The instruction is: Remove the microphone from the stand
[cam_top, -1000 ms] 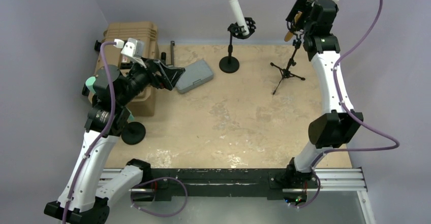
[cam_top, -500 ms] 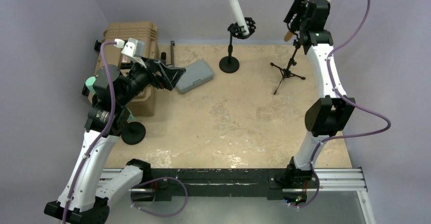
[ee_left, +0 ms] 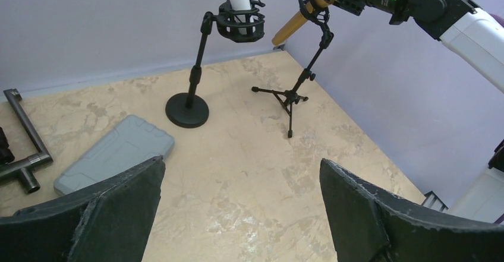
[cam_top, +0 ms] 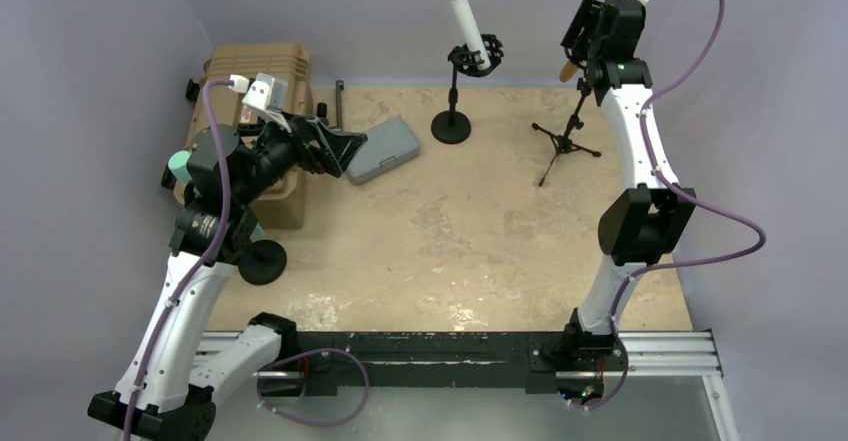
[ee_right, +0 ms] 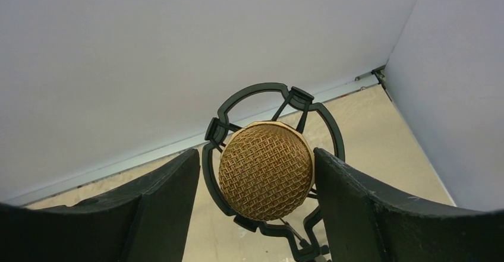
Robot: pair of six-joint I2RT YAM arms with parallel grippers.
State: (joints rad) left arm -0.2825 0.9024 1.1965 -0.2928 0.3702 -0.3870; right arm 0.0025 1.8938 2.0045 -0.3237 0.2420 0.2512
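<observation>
A gold microphone point(ee_right: 265, 171) sits in the black shock-mount ring point(ee_right: 215, 132) of a tripod stand point(cam_top: 565, 141) at the back right. My right gripper point(ee_right: 257, 158) is open, with a finger on each side of the gold mesh head; the right finger is at or almost at the head. In the top view the right gripper point(cam_top: 585, 29) is high at the mic, whose gold tail point(cam_top: 568, 71) sticks out below. The left wrist view shows that mic point(ee_left: 290, 27) too. My left gripper point(cam_top: 345, 149) is open and empty, raised near the grey case point(cam_top: 385, 148).
A white microphone point(cam_top: 462, 11) stands in a second shock mount on a round-base stand point(cam_top: 451, 126) at the back centre. A tan hard case point(cam_top: 255, 69) and a black T-bar point(cam_top: 340, 101) are at the back left. A black round base point(cam_top: 262, 261) lies by the left arm.
My right arm has come down and drawn back toward the far wall, bringing its gripper around the gold mic head. The left arm has barely moved.
</observation>
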